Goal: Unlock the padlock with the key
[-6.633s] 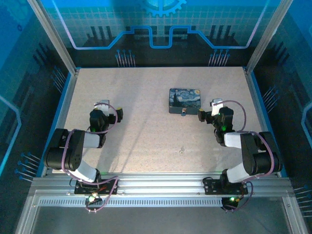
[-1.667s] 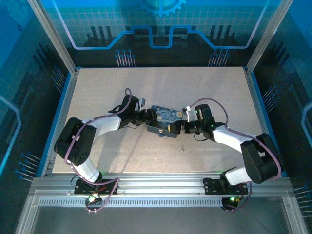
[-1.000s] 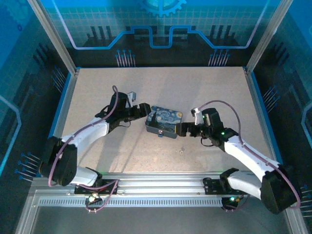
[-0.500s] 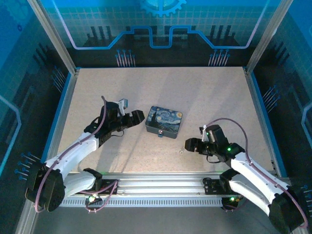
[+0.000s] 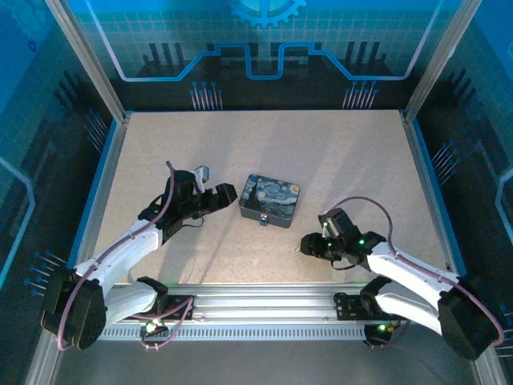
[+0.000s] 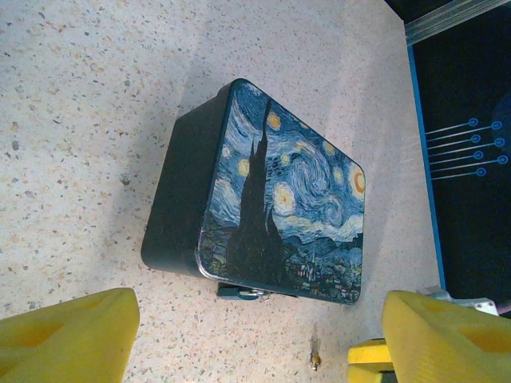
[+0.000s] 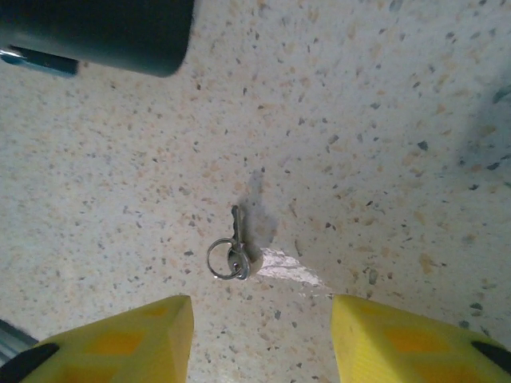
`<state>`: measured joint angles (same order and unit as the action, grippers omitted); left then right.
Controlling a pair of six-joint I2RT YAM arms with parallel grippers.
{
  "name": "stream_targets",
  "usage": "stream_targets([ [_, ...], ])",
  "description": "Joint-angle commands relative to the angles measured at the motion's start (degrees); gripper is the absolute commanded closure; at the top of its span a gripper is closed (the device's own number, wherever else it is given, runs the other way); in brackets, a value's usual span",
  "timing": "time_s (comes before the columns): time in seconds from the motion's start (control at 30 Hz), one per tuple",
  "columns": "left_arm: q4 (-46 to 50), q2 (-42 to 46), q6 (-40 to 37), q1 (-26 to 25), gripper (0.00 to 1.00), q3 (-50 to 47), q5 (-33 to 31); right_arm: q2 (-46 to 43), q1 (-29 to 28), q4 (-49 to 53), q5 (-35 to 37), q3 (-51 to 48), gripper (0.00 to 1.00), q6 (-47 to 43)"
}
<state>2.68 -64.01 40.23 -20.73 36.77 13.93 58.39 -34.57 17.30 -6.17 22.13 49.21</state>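
While your right gripper (image 7: 262,315) is hovering low over the table (image 5: 345,152), its yellow fingers (image 7: 136,339) are sitting apart with nothing pinched between them, so you're not holding anything there. The key (image 7: 234,249) is lying flat on the speckled top just ahead of that gap, roughly centred between the two tips and touching neither one. It's got a little ring on its near end, and there's a pale scuff on the surface right beside it. Over on the other side, your left gripper (image 6: 259,323) is pointing at the painted tin box (image 6: 279,207) with its jaws spread wide and empty too, and in the left wrist view the box is sitting past the fingertips, not between them. From the top camera you're looking at the tin resting lid-up around mid-table, the left claw just beside its left end and the right claw nearer the front edge, off to the tin's near-right. The padlock (image 6: 252,294) is hanging at the tin's front side, on the latch under the lid edge. It's honestly too tiny to tell whether the shackle is popped or not.
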Motion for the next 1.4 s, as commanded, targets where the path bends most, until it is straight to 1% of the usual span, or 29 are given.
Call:
stream_targets([
  [0.0,-0.69,0.77,0.03,-0.19,0.19,-0.56,1.18,3.00,-2.31,-3.11,2.44,2.08,0.54,2.40],
  [0.17,-0.72,0.22,0.03,-0.19,0.19,-0.34,1.36,6.47,-4.05,-5.07,3.02,2.64,0.59,3.59],
  [0.27,-0.85,-0.05,0.02,-0.19,0.19,-0.21,1.44,7.90,-4.43,-5.35,2.92,3.31,0.61,3.61],
  [0.67,-0.96,-0.51,0.11,-0.18,0.19,0.14,1.64,9.98,-4.77,-4.91,3.62,4.02,0.68,4.24],
  [0.87,-1.04,-0.78,0.03,-0.18,0.19,0.23,1.71,11.28,-4.87,-4.95,3.29,4.48,0.74,4.38],
  [1.37,-1.23,-1.03,-0.06,-0.19,0.18,-0.12,1.84,14.61,-5.80,-5.81,2.25,6.07,0.80,3.96],
])
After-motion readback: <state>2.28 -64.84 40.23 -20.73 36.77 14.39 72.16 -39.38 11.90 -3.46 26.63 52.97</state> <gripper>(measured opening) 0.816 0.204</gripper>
